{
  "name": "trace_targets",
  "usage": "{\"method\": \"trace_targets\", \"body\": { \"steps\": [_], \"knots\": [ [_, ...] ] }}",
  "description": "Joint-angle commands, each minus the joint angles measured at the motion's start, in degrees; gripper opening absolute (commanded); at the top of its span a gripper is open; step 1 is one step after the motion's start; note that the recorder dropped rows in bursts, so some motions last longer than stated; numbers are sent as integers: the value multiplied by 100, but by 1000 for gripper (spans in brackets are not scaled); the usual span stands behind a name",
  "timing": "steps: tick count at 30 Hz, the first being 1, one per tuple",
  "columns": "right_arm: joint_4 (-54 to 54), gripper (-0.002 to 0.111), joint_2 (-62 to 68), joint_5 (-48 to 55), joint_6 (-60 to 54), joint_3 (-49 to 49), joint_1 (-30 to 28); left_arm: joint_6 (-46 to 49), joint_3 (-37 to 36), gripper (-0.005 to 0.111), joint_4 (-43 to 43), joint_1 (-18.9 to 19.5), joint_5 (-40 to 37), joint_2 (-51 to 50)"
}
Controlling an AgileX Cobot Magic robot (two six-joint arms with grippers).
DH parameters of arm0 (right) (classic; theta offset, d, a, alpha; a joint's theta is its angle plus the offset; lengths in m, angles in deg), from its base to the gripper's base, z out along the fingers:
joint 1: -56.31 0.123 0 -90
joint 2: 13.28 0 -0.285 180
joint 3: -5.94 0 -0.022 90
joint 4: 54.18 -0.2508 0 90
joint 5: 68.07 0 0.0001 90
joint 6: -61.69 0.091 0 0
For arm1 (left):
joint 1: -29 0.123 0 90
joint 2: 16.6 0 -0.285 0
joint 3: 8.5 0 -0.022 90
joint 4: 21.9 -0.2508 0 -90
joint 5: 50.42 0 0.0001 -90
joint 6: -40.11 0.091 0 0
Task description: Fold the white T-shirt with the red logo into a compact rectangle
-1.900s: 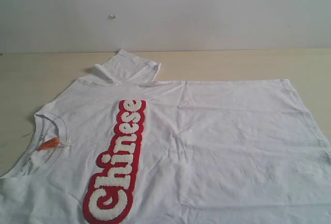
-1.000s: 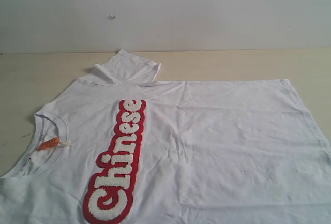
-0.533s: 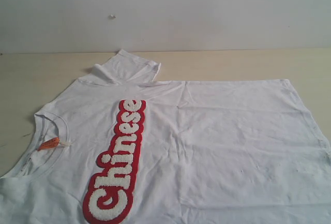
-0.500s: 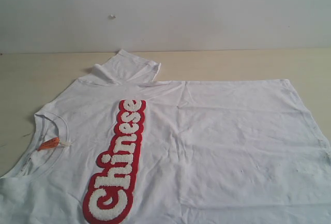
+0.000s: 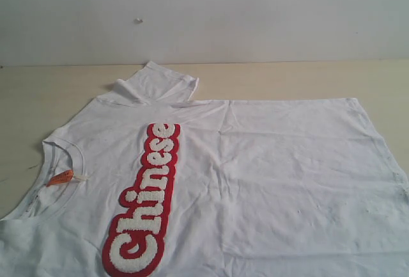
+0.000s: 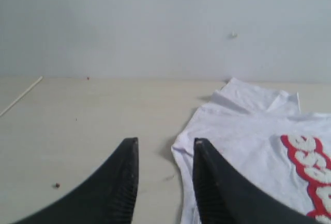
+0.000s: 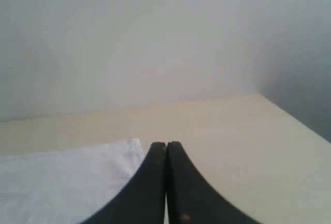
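The white T-shirt [image 5: 268, 174] lies spread flat on the table, neck to the left, hem to the right. Its red logo [image 5: 144, 197] with fluffy white "Chinese" letters runs across the chest, and a small orange tag [image 5: 61, 177] sits at the collar. One sleeve [image 5: 156, 84] is bunched at the far edge. Neither gripper shows in the exterior view. In the left wrist view my left gripper [image 6: 165, 144] is open, near the shirt's shoulder edge [image 6: 181, 149], holding nothing. In the right wrist view my right gripper [image 7: 166, 145] is shut with nothing between its fingers, beside a shirt corner [image 7: 124, 149].
The pale wooden table [image 5: 287, 79] meets a plain white wall [image 5: 255, 15] at the back. Bare tabletop [image 6: 77, 120] lies beside the shirt's shoulder in the left wrist view. The table's edge [image 7: 295, 120] runs close by in the right wrist view.
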Motion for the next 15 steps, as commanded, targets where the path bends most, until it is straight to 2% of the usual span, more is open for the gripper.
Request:
{"method": "trace_targets", "body": {
  "steps": [1, 8, 15],
  "knots": [
    [54, 0, -38, -670, -6, -24, -22, -73, -8, 36, 42, 3, 703, 36],
    [-513, 0, -38, -1943, 75, -24, -22, -21, -8, 36, 42, 3, 1756, 36],
    [-946, 0, -38, -2361, 1257, -24, -22, -263, -8, 36, 42, 3, 2040, 36]
  ]
}}
